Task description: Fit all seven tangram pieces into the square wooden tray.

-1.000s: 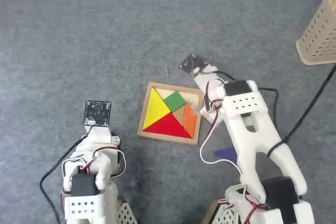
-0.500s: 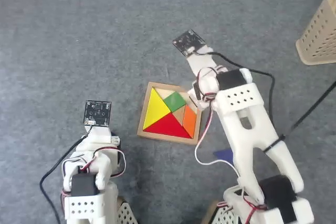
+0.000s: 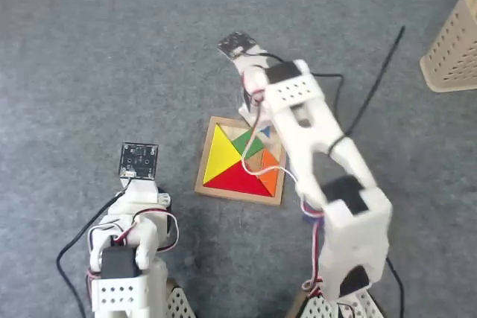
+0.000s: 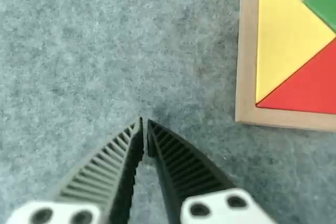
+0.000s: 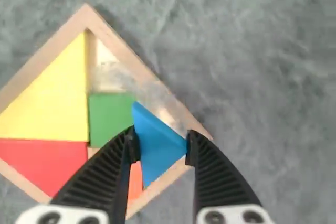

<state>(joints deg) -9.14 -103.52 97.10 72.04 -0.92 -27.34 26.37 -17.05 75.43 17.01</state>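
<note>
your right gripper point(image 5: 161, 139) pinches the blue triangle point(image 5: 157, 150) between its fingers, holding it over the tray point(image 4: 247, 51) at the edge beside the green square point(image 5: 107, 116). yellow point(image 5: 52, 103), red point(image 5: 42, 161) and orange point(image 3: 270, 176) pieces lie inside the tray. your left gripper point(image 4: 144, 129) hangs closed and empty over the carpet point(image 4: 79, 51) just outside the tray.

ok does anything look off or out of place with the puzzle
Only the blue triangle: the right gripper holds it over the tray, overlapping the green square and the rim, not seated in a gap. The yellow triangle and red triangle lie flat.
</note>
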